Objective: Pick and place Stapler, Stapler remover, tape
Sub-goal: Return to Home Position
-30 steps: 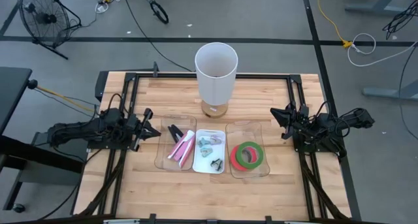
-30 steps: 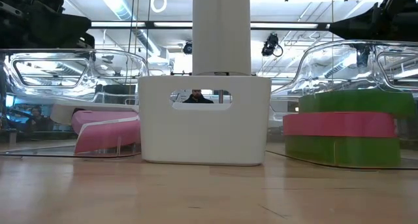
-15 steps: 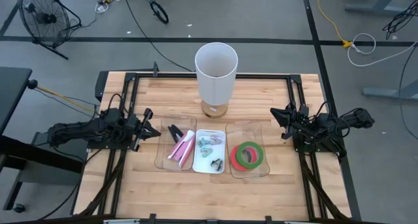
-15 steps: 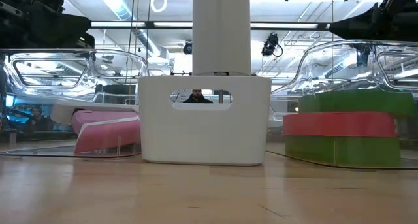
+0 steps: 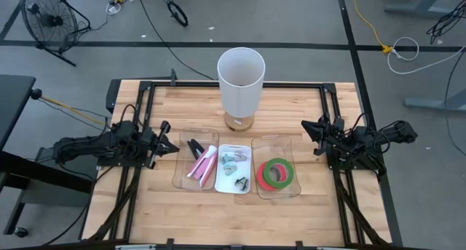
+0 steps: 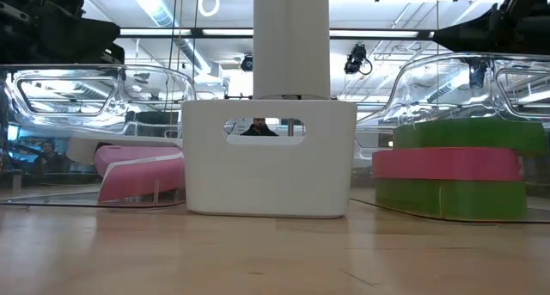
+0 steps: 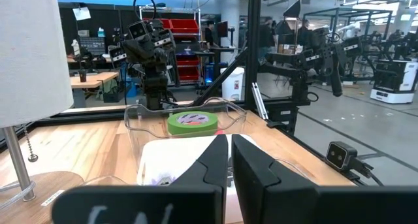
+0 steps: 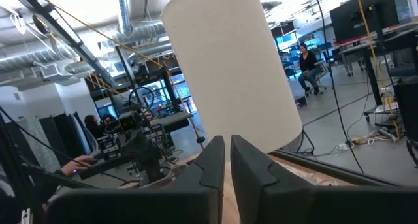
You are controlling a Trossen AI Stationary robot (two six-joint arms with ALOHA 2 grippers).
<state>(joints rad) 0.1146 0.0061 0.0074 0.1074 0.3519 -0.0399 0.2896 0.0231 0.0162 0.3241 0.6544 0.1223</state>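
**Nothing moves: arms parked, bins filled**

You see no change over the last second. The left hand [image 5: 172, 139] and right hand [image 5: 309, 135] rest at opposite worktop [image 5: 291, 104] edges, fingers closed on nothing. The tape [image 5: 275, 173] lies stacked in the right bin [image 5: 291, 144], the stapler [image 5: 201, 164] in the left bin [image 5: 182, 178], and the removers [image 5: 228, 159] in the white bin [image 5: 220, 184]. The sorting looks finished.

We read the tape [image 6: 451, 162] stack as green, red, green. Stapler [image 5: 202, 162] is pink. Middle bin [image 6: 268, 179] is plain white, the tall cylinder [image 5: 240, 82] white too. Surface [image 5: 291, 111] is pale wood with plank stripes.
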